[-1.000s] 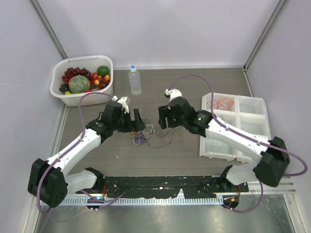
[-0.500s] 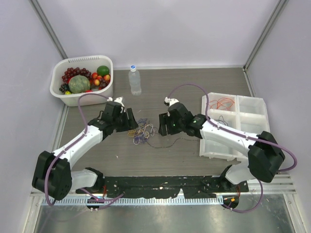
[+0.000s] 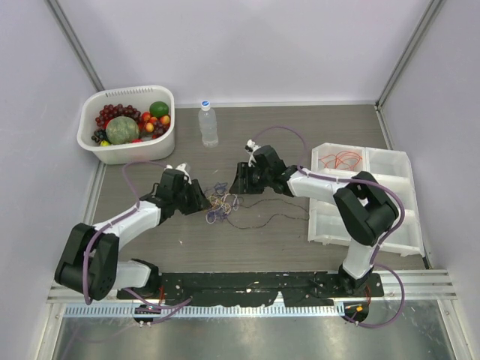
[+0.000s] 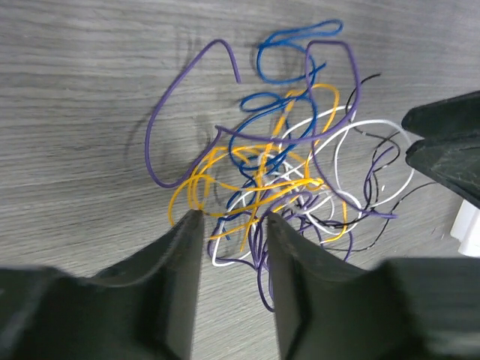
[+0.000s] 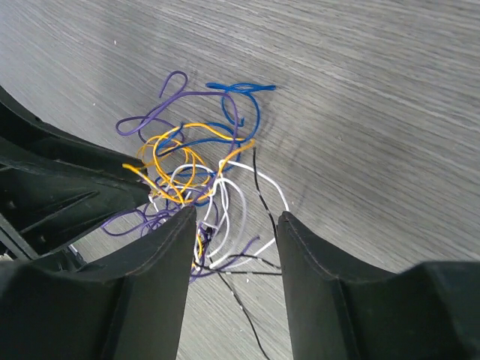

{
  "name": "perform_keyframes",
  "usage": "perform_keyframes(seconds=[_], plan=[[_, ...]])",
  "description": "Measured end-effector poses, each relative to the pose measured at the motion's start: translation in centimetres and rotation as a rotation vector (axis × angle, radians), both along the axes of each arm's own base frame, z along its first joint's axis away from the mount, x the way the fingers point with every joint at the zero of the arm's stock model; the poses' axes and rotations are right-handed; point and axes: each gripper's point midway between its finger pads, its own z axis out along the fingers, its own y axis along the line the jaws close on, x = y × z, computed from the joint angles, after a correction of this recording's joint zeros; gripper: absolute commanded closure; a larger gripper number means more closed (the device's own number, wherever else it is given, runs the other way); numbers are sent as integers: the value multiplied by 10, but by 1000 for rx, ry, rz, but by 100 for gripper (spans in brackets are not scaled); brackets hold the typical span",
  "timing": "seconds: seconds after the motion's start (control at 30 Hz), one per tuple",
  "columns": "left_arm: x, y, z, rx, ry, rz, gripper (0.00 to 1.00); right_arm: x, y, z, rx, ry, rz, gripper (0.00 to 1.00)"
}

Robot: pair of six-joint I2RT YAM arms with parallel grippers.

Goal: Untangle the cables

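Observation:
The cables [image 3: 221,201] lie as one loose tangle of orange, purple, blue, white and black strands on the grey table. My left gripper [image 3: 201,201] sits low at the tangle's left edge. In the left wrist view it [image 4: 232,221] is open, with orange, white and purple strands of the cables [image 4: 285,185] running between the fingertips. My right gripper [image 3: 238,184] is at the tangle's right edge. In the right wrist view it [image 5: 236,217] is open, straddling white and black strands of the cables [image 5: 225,166]. Neither jaw pair presses a strand.
A white basket [image 3: 135,152] of fruit stands at the back left, with a water bottle [image 3: 208,124] beside it. A white compartment tray [image 3: 367,217] is at the right and holds red wires [image 3: 345,159] in a back cell. Two black strands trail right.
Both grippers have come down onto the tangle from either side, and both jaw pairs have narrowed. The right arm has stretched out further to the left.

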Motion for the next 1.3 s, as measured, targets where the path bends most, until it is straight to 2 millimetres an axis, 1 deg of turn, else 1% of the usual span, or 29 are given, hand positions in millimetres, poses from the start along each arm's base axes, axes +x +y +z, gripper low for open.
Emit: perform_keyframes(seconds=[0.07,0.1,0.13,0.17,0.2,0.23,0.27,0.3,0.37,0.4,0.47,0.57,0.6,0.73,0.8,0.83,0.87,0.93,1.03,1.1,1.13,1.17,1.23,1.3], plan=[[-1,-3,-5,-10,16,-11,72,1,3,-4,3,3,9,56],[-1,-4,-6,-14,19,-15,78,1,6,-6,8,5,16,64],[-1,-5,-6,-16,17,-21,83,0,8,-9,13,10,23,69],[-1,-5,-5,-19,14,-25,89,-1,11,-11,18,13,29,77],[0,-6,-5,-20,9,-29,97,-1,12,-14,20,16,31,82],[0,-6,-4,-19,6,-33,100,-1,15,-17,24,23,31,90],[0,-6,-3,-18,3,-35,100,-2,17,-20,26,27,34,94],[0,-6,-1,-15,-2,-39,100,-3,18,-23,27,33,33,99],[-1,-4,7,-9,-23,-48,100,-5,20,-28,29,41,29,99],[-1,-4,14,-9,-38,-50,100,-6,18,-30,26,44,24,99],[0,-2,37,-9,-98,-55,100,-8,14,-37,8,45,7,99],[4,3,87,-14,-236,-48,100,-12,3,-51,-33,54,-19,99],[6,6,110,-16,-298,-41,100,-14,0,-55,-39,59,-29,99],[10,14,209,-41,-538,-10,100,-16,-6,-55,-47,51,-49,99],[10,16,242,-51,-610,0,100,-16,-8,-55,-49,46,-57,99],[10,17,255,-55,-634,5,100,-16,-9,-55,-48,42,-60,99],[9,18,263,-59,-648,8,100,-15,-10,-55,-52,37,-66,99],[7,21,269,-56,-655,18,100,-14,-13,-55,-60,29,-76,99],[3,28,262,-21,-621,38,100,-10,-18,-55,-85,11,-101,99],[-2,34,264,3,-613,48,100,-6,-24,-56,-120,-12,-127,99],[-4,37,270,11,-623,50,100,-5,-27,-56,-136,-23,-137,99],[-7,39,280,12,-639,52,100,-3,-31,-55,-160,-36,-149,99],[-12,41,304,1,-689,54,100,1,-40,-55,-209,-62,-167,96],[-19,44,334,-12,-757,58,100,4,-50,-55,-264,-85,-176,96]])
